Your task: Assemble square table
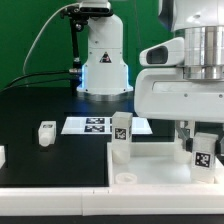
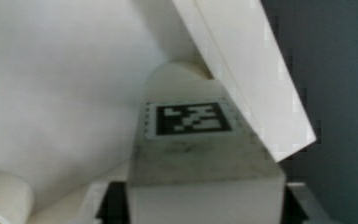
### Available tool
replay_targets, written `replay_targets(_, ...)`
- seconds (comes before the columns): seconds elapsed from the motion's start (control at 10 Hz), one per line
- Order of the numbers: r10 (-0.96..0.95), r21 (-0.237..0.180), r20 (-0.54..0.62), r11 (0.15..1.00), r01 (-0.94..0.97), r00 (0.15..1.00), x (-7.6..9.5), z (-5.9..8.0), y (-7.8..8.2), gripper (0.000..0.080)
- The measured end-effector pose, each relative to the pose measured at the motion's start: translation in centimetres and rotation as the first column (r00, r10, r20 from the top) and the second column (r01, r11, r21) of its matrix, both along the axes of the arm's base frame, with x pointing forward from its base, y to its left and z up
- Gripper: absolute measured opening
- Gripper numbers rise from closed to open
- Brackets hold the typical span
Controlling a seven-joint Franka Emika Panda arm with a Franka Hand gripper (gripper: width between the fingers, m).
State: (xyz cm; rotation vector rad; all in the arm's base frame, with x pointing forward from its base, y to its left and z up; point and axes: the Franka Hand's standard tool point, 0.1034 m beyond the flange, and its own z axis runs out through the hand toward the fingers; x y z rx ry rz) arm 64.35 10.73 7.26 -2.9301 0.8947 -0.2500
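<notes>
The square table's white panel (image 1: 155,172) lies at the exterior view's lower right, raised rim up. One white tagged leg (image 1: 121,136) stands upright at its far-left corner. My gripper (image 1: 201,132) is closing on a second tagged leg (image 1: 203,152) that stands upright on the panel's right side. In the wrist view that leg (image 2: 194,135) fills the space between my gripper's (image 2: 202,206) jaws, tag facing the camera, its far end against the panel's rim (image 2: 238,70). A round boss (image 2: 2,196) shows on the panel floor.
The marker board (image 1: 92,125) lies on the black table in front of the robot base (image 1: 104,70). A loose leg (image 1: 46,133) lies left of it, and another white part (image 1: 2,155) sits at the left edge. A white border strip (image 1: 50,205) runs along the front.
</notes>
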Motion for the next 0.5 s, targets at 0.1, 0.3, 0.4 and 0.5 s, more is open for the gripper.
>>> replay_targets(0.1, -0.048, 0.008, -0.001, 0.999, 0.048, 0.999, -0.01, -0.01, -0.05, 0.0284)
replay_targets(0.3, -0.299, 0.043, -0.015, 0.953, 0.299, 0.954, -0.12, -0.04, -0.32, 0.0284)
replay_targets(0.4, -0.45, 0.06, -0.028, 0.891, 0.45, 0.893, -0.27, -0.03, -0.46, 0.0284)
replay_targets(0.5, -0.602, 0.087, -0.053, 0.792, 0.605, 0.797, -0.38, -0.03, -0.6, 0.0284)
